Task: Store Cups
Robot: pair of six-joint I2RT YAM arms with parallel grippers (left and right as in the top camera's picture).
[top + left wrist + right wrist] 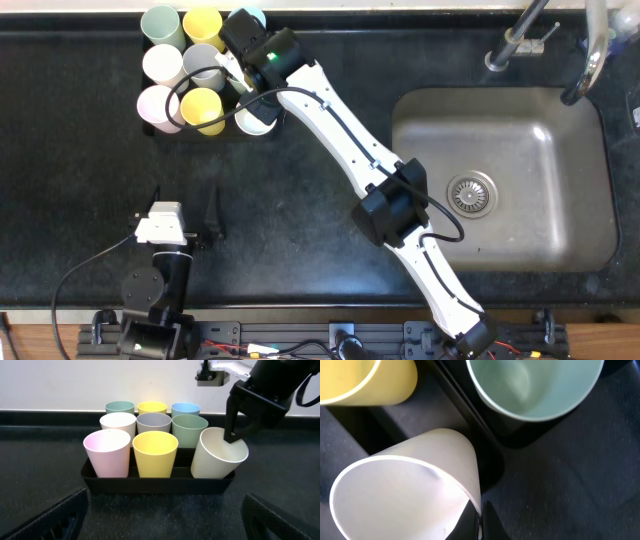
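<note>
The right gripper pinches the rim of a white cup tilted in the tray's near-right corner; it looks light, stiff and slick, so the rim seems the sensible hold.

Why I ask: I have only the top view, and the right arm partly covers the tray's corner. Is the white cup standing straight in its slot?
Observer: No. The left wrist view shows the white cup tilted, with its base down in the tray and its rim leaning away from the yellow cup beside it.
Operator: Does the gripper have hold of it?
Observer: Yes. The right gripper pinches the cup's rim, with one finger inside the cup.
</note>
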